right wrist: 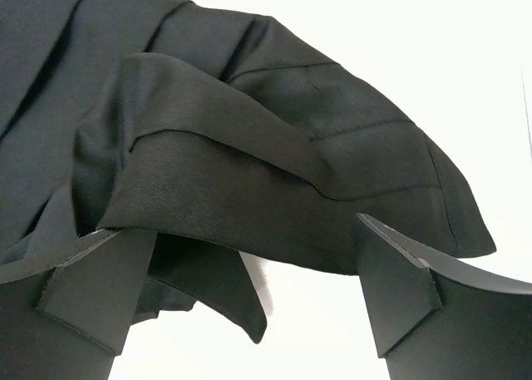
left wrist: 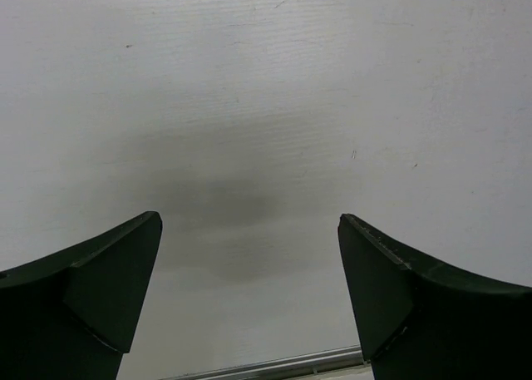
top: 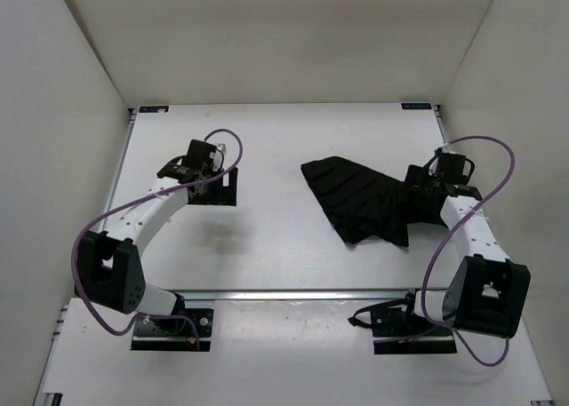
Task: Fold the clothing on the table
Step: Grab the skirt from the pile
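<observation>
The clothing (top: 369,197), a black pleated skirt, lies crumpled on the right half of the white table (top: 276,148). My right gripper (top: 425,188) stands open at its right end. In the right wrist view the skirt's folded edge (right wrist: 249,180) lies just ahead of and partly between the spread fingers (right wrist: 399,288), not pinched. My left gripper (top: 222,186) hovers open over bare table on the left, well away from the skirt. Its fingers (left wrist: 108,297) stand wide apart with only the white tabletop (left wrist: 249,106) between them.
White walls (top: 53,113) enclose the table on the left, back and right. A metal rail (top: 293,293) crosses near the arm bases. Purple cables (top: 498,157) loop off both arms. A strip of rail (left wrist: 274,366) shows at the bottom of the left wrist view.
</observation>
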